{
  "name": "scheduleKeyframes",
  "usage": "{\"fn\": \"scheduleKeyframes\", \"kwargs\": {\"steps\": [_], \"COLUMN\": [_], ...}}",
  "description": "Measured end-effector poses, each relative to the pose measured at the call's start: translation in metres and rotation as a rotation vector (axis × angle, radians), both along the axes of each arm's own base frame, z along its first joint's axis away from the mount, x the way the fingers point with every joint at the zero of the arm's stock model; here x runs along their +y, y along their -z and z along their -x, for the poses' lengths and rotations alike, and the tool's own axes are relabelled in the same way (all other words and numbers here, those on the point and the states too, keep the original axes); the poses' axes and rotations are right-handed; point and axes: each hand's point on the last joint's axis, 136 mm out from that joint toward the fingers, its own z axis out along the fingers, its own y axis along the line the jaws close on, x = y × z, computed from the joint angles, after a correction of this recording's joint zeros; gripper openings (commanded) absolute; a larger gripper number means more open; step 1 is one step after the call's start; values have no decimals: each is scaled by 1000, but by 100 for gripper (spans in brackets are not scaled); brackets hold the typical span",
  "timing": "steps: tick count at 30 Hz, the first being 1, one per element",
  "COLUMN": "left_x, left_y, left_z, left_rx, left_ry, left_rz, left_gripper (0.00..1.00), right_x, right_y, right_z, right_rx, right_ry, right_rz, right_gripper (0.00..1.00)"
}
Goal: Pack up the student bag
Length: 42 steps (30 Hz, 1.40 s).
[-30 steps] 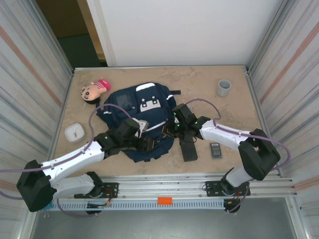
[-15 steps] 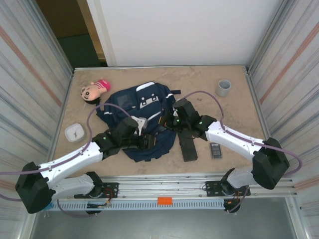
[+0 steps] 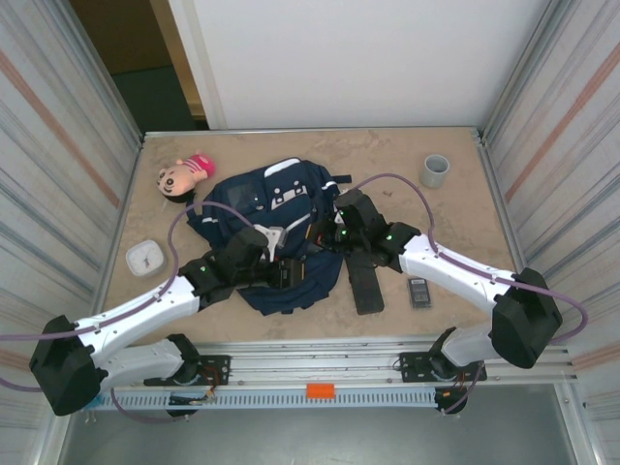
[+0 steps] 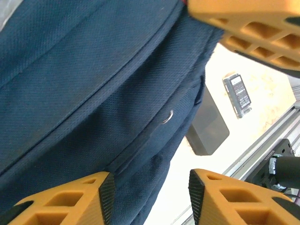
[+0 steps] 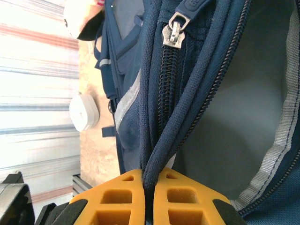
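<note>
The student bag (image 3: 274, 208), navy blue with white patches, lies in the middle of the table. My right gripper (image 3: 321, 235) sits at its right edge. In the right wrist view that gripper (image 5: 149, 180) is shut on the bag's corded zipper edge (image 5: 161, 145), holding it up so the grey lining (image 5: 248, 117) shows; a metal zipper pull (image 5: 174, 29) hangs above. My left gripper (image 3: 294, 273) hovers over the bag's near right part. In the left wrist view its jaws (image 4: 150, 187) stand open, with navy fabric (image 4: 84, 84) against one finger (image 4: 70, 201) and bare table in the gap.
A doll head (image 3: 184, 174) lies at the back left and a white round object (image 3: 145, 258) at the left. A flat black case (image 3: 366, 287) and a small dark device (image 3: 418, 292) lie right of the bag. A grey cup (image 3: 435, 170) stands back right.
Over the last second my right gripper has moved up and to the left with the bag's edge in it, pulling the opening wider. The left arm has hardly moved.
</note>
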Motion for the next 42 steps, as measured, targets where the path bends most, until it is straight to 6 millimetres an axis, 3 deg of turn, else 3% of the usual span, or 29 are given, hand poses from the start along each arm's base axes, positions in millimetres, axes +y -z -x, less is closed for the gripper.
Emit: {"fn": "scheduleKeyframes", "kwargs": {"steps": [7,21,31,42], "left_x": [6,-14,6,13], "left_y": [3,14,-17,4], "left_z": [-4,-9,3,10], "left_rx": [35,98,77,170], "left_ry": [-32,-7,-98,-162], "left_rz": [5,59,168,166], "left_gripper": [48,46,52,56], "right_x": [1,2,7,10], "right_y": [-5,-9,-26,-27], "right_z": [-1,-4,-11,-13], "right_rx": [-8,-19,-45,-41], "right_ry": [0,9,21,20], "right_rz": [-8,-5,-30,-32], "right_gripper": [0,0,0,0]}}
